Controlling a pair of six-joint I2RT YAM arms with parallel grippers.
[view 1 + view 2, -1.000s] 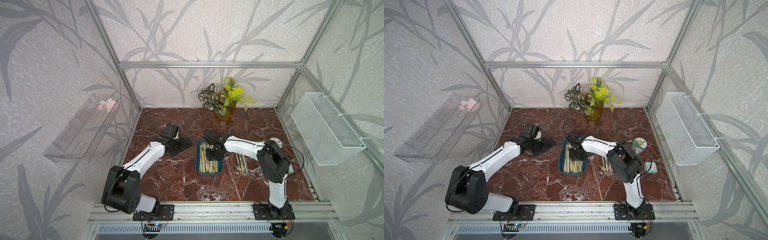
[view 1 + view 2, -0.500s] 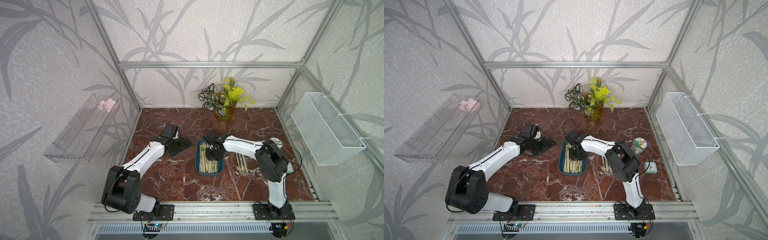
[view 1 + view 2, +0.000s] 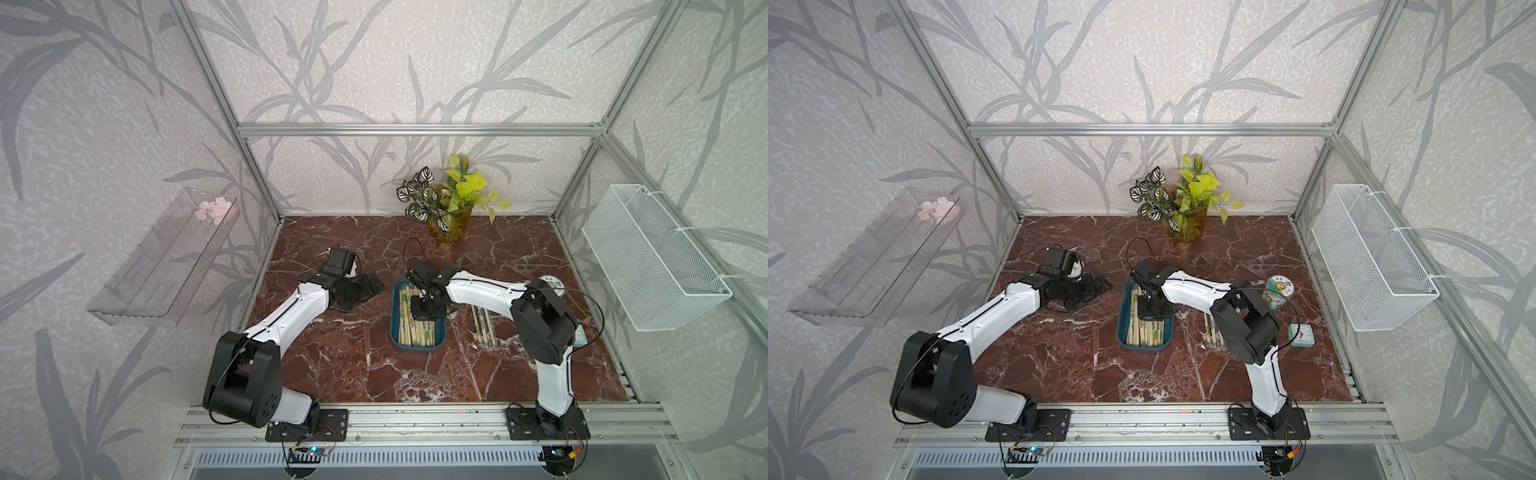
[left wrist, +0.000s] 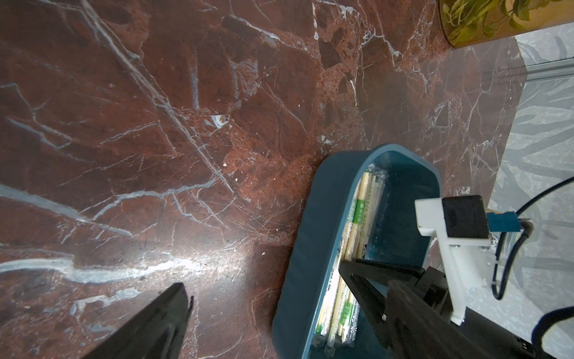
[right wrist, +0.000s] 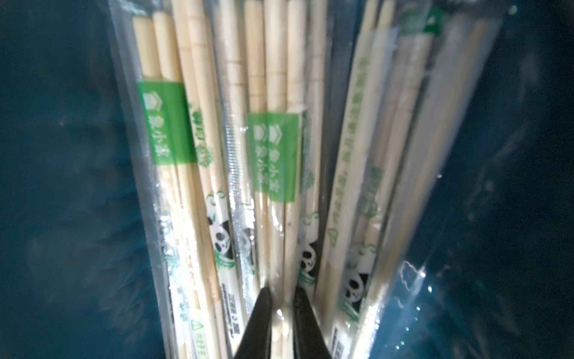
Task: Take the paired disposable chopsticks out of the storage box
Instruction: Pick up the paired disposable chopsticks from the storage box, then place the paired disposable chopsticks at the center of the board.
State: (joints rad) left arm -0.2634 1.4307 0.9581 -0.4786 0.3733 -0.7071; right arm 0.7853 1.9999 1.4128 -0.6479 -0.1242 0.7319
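At centre of the surface (image 3: pixel 353 365), in storage box (image 3: pixel 417 348): paired disposable chopsticks (image 5: pixel 275 77), many, wrapped. Right gripper (image 5: pixel 282 293) jaws, lately wider, now pinched on one pair; grasp judged made, lift-out pending. Left gripper (image 3: pixel 365 293) open

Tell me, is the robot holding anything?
Right hand pinches one wrapped pair of disposable chopsticks near its middle, inside the storage box. Left hand holds nothing.

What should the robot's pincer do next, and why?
Probably lift straight up a little. The right pincer looks closed around one wrapped pair of chopsticks down in the blue box, so raising it should free that pair.
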